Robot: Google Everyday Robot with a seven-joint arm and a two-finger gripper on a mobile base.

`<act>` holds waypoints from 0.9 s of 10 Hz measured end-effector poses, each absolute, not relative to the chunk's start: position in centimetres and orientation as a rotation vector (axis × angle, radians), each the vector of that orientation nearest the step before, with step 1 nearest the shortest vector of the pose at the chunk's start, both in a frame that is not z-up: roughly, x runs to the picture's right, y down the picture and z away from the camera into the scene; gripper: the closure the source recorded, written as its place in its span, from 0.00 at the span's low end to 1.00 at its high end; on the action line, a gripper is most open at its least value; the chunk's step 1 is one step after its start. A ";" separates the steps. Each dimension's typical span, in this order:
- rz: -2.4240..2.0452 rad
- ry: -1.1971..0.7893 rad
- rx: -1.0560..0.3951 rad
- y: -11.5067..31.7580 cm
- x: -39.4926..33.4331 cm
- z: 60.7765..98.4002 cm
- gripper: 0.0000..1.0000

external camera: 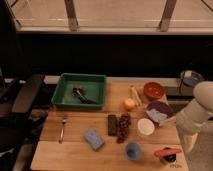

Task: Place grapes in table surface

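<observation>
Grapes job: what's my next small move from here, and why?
Probably moving the open gripper left over the table, toward the grapes. The grapes lie on the table surface, beside the black bar and outside the green tray. The gripper hangs past the table's right edge, apart from them, so I'd judge the grapes not yet picked up.

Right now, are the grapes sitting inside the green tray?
No: the grapes lie on the table surface beside a black bar, outside the green tray, and the gripper hangs past the table's right-hand edge.
</observation>
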State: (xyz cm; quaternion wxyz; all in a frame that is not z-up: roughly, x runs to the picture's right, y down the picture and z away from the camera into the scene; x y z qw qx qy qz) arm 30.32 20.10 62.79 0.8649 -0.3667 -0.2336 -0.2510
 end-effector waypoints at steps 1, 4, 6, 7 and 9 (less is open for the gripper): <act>-0.616 -0.503 -0.754 18.7 29.3 62.8 0.20; -0.735 -0.488 -0.639 16.1 22.7 63.0 0.20; -0.733 -0.480 -0.583 15.8 19.5 63.0 0.20; -0.732 -0.479 -0.576 15.8 19.2 62.9 0.20; -0.731 -0.479 -0.576 15.8 19.2 62.9 0.20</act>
